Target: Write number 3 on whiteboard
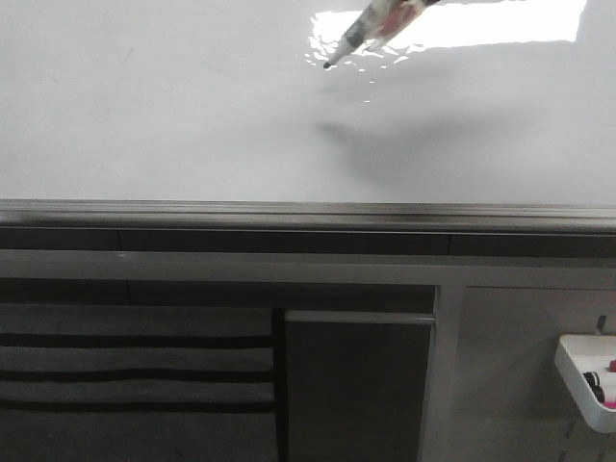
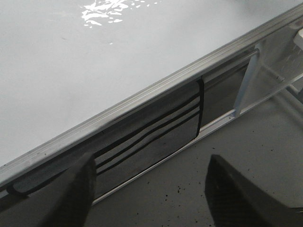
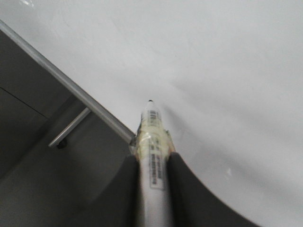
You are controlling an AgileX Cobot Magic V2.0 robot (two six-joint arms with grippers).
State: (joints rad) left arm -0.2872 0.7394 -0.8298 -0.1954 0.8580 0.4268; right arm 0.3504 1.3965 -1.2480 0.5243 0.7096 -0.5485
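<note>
I am aiming the marker (image 1: 371, 29), pinched in my right hand (image 3: 152, 163), at the still-blank whiteboard (image 1: 173, 106); left hand (image 2: 147, 189) is idling spread below the rail (image 1: 289, 214). Best touching down lightly, tip square, before stroking the 3.

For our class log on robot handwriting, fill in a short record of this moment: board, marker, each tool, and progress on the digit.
board: whiteboard, glossy, no ink visible
rail: grey metal rail along its lower edge
marker: marker, tip pointing at the board; contact cannot be judged
right tool: right tool shut on the marker
left tool: left tool open, holding nothing, below the rail
side item: small white tray at lower right
digit 3: not yet drawn
</note>
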